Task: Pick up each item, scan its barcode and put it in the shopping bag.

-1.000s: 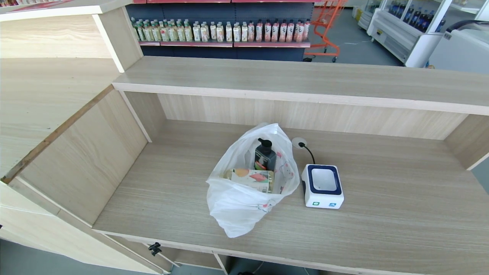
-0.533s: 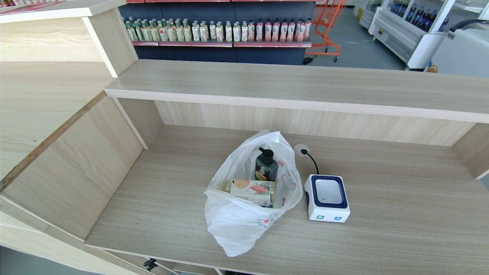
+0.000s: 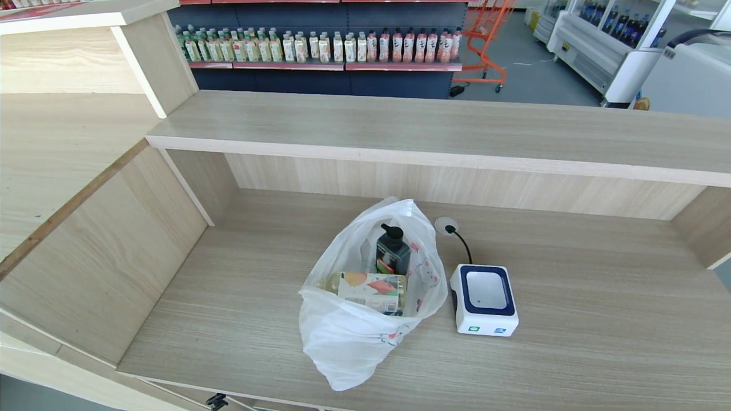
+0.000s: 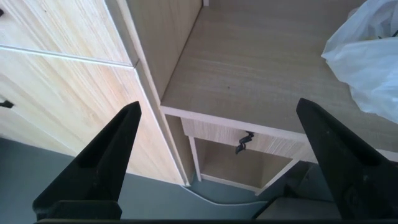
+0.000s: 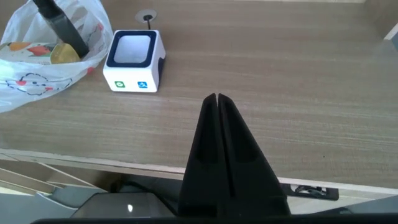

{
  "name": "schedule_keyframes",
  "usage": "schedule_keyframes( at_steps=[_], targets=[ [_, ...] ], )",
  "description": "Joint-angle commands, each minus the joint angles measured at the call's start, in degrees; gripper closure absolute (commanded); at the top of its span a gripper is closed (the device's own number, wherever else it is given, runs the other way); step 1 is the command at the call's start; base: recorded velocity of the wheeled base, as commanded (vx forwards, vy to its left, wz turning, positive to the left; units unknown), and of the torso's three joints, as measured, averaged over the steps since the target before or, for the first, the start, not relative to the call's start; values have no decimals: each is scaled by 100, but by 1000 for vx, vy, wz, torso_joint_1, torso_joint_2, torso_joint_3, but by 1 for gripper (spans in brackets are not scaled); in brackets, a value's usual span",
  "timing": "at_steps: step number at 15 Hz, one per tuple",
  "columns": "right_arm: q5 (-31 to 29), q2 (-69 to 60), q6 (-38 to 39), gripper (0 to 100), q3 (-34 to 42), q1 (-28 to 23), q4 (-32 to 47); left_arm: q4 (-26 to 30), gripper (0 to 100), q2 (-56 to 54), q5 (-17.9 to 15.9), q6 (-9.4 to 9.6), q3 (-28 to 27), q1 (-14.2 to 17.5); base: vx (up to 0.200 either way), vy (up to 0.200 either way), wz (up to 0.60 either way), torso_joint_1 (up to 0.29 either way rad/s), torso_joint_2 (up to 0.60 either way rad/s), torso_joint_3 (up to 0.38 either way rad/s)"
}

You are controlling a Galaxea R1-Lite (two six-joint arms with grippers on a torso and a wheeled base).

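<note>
While the white shopping bag (image 3: 354, 337) stands open-mouthed on the table (image 3: 599, 319), just beside the scanner (image 3: 484, 291), you have two items inside it. A dark pump bottle (image 3: 392, 251) stands upright, and a labelled drink bottle (image 3: 371, 285) lies across in front of it. Your left gripper (image 4: 217, 104), well apart from the scanner, has its fingers spread wide and empty. Your right gripper (image 5: 216, 98) has its fingers pressed together, holding nothing.

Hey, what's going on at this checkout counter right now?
Nothing is being handled. The shopping bag stands on the counter with a dark pump bottle and a labelled drink bottle inside, the scanner beside it. The left gripper is open, the right gripper shut and empty, both near the counter's front edge.
</note>
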Motion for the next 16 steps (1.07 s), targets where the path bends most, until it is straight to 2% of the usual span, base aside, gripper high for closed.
schedule_keyframes(
  at_steps=[1,16],
  targets=[
    [1,21,-2,100,2,5,2,1,0,-2,3,-1,0,2,0,-200,0,17,12,2],
    [1,21,-2,100,2,5,2,1,0,-2,3,-1,0,2,0,0,0,0,0,0]
  ],
)
